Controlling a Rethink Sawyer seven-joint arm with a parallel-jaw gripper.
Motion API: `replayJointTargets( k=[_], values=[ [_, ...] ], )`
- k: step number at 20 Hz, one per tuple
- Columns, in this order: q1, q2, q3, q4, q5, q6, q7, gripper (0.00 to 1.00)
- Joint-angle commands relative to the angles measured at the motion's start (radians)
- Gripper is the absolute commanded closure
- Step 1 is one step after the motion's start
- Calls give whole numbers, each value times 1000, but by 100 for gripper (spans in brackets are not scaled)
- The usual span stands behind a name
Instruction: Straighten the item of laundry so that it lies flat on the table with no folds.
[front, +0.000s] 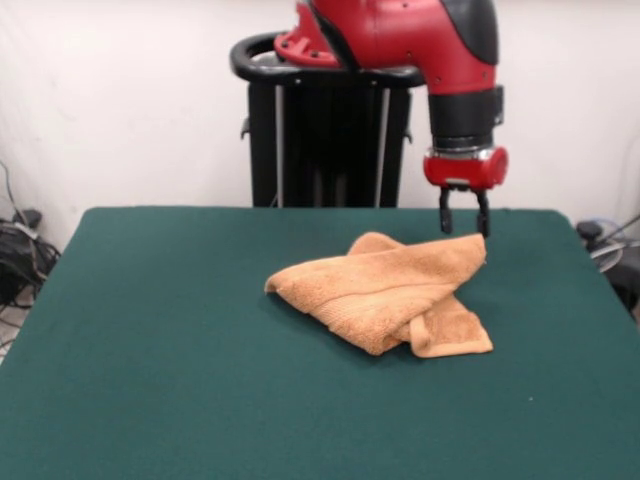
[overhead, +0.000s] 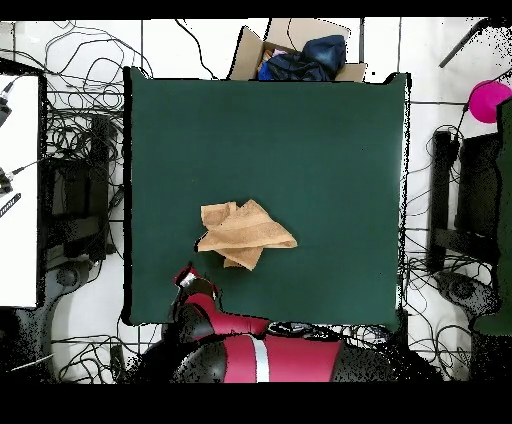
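The item of laundry (front: 395, 292) is an orange-tan terry towel, crumpled and folded over itself near the middle of the dark green table (front: 150, 330). From overhead the towel (overhead: 243, 234) lies in a bunched, roughly triangular heap on the table (overhead: 320, 150). My gripper (front: 462, 222) hangs just beyond the towel's far right corner, its two dark fingers (front: 445, 212) apart and holding nothing. In the overhead view the red gripper head (overhead: 187, 279) shows beside the towel's lower left edge.
A black pedestal (front: 325, 140) stands behind the table's far edge. Overhead, a cardboard box with dark cloth (overhead: 300, 55) sits past one table edge, cables (overhead: 80, 150) cover the floor, and a pink object (overhead: 488, 100) lies off to the right.
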Motion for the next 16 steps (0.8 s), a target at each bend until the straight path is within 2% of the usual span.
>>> replayJointTargets(
  k=[1,13,16],
  values=[
    [11,57,-25,-128,1,-77,170,0],
    [-65,83,63,-122,-51,-152,261,0],
    [-116,98,99,-112,-82,-181,298,0]
  ],
)
